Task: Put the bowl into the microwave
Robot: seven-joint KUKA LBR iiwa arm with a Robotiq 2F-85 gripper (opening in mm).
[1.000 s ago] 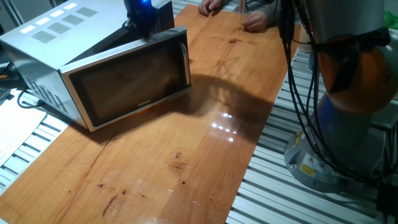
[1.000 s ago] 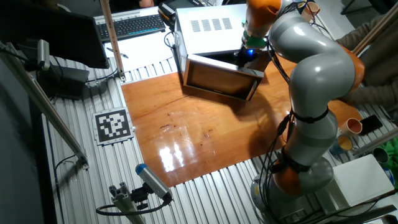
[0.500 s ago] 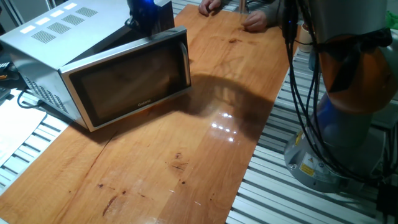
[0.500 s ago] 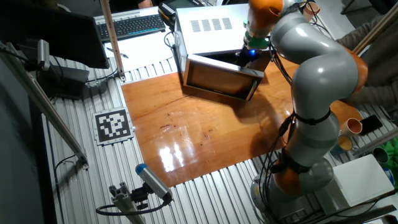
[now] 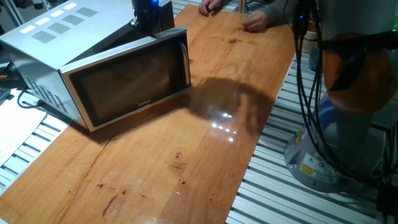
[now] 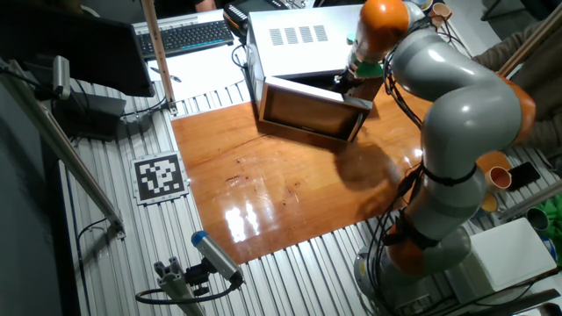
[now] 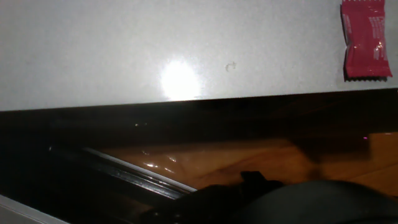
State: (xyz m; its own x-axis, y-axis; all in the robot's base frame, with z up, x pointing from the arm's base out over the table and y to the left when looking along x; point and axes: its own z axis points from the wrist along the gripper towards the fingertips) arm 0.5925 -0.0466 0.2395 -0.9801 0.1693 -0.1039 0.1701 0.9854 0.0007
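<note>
The microwave [image 5: 74, 37] stands at the table's far left, silver-white with vent slots on top. Its dark glass door [image 5: 134, 84] hangs ajar, the handle [image 5: 185, 59] side swung out. It also shows in the other fixed view [image 6: 299, 35]. My gripper [image 5: 151, 15], black with a blue light, sits in the gap behind the door's handle edge; it also shows in the other fixed view [image 6: 351, 81]. Its fingers are hidden by the door. The bowl shows in no view. The hand view shows the microwave's white top [image 7: 186, 43] close up and a dark shape I cannot identify below.
A red packet [image 7: 365, 37] lies against the white surface at the top right. A person's hands [image 5: 255, 22] rest at the table's far edge. A tan cup [image 6: 499, 178] stands right of the arm. A keyboard [image 6: 184, 35] lies left of the microwave. The robot base [image 5: 336, 143] stands to the right.
The arm's upper links have swung to the right and the gripper has shifted slightly right along the door's edge. The microwave door has not moved.
</note>
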